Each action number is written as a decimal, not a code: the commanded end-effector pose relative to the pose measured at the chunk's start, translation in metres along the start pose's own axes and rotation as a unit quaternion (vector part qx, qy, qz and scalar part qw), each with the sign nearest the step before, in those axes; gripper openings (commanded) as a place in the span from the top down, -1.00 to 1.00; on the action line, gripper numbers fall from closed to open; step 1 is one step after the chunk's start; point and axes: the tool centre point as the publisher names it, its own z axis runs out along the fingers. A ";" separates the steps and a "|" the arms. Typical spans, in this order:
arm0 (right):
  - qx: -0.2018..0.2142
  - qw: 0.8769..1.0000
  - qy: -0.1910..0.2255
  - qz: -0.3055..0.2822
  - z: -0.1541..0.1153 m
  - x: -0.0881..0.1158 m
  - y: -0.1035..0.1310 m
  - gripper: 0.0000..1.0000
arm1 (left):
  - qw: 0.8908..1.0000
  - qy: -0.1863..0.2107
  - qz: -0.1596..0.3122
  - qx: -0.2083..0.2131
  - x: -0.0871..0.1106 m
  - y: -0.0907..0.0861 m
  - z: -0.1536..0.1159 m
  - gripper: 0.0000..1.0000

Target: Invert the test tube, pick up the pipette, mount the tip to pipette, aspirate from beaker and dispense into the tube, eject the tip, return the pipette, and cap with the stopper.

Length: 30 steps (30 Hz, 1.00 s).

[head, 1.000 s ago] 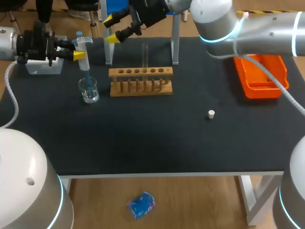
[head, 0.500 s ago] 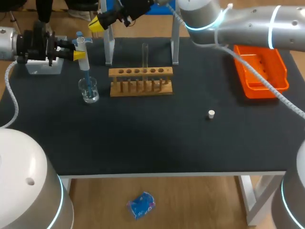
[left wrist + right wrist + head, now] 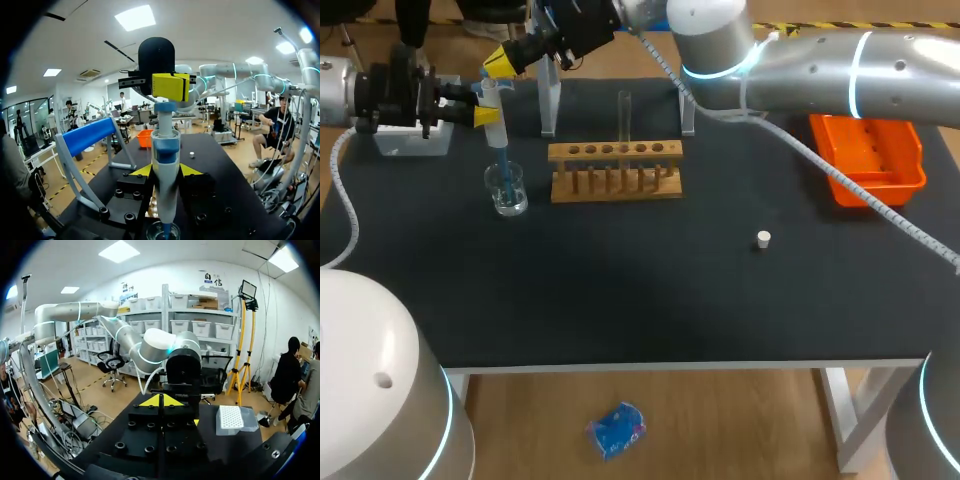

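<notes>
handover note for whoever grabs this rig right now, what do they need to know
Left pincer: shut on the pipette, held upright, its tip down in the beaker.
Right pincer: shut, empty, right over the pipette's plunger; contact unclear.
Tube: upright in the rack. Stopper: loose on the table, right of the rack.
Done: pipette picked up, tip mounted.
Left: aspirate (apparently about to start), dispense into the tube, eject the tip, return the pipette, cap.
</notes>
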 end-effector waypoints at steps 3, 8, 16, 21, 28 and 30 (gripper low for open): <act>0.004 1.000 0.001 -0.007 0.001 -0.007 0.007 1.00 | 1.000 0.001 0.000 0.000 0.000 0.000 -0.001 1.00; 0.012 1.000 -0.004 -0.017 0.003 -0.012 0.008 1.00 | 1.000 0.001 0.000 0.000 0.000 0.000 -0.001 1.00; 0.017 1.000 -0.015 -0.021 0.007 -0.020 0.008 1.00 | 1.000 0.001 0.000 0.000 0.000 0.000 -0.001 1.00; 0.019 0.999 -0.017 -0.021 0.008 -0.021 0.005 1.00 | 1.000 0.001 0.000 0.000 0.000 0.000 -0.001 1.00; 0.021 0.999 -0.020 -0.019 0.006 -0.022 0.002 1.00 | 1.000 0.001 0.000 0.000 0.000 0.000 -0.001 1.00; 0.022 0.999 -0.020 -0.018 0.005 -0.022 0.001 1.00 | 1.000 0.001 0.000 0.000 0.000 0.000 -0.001 1.00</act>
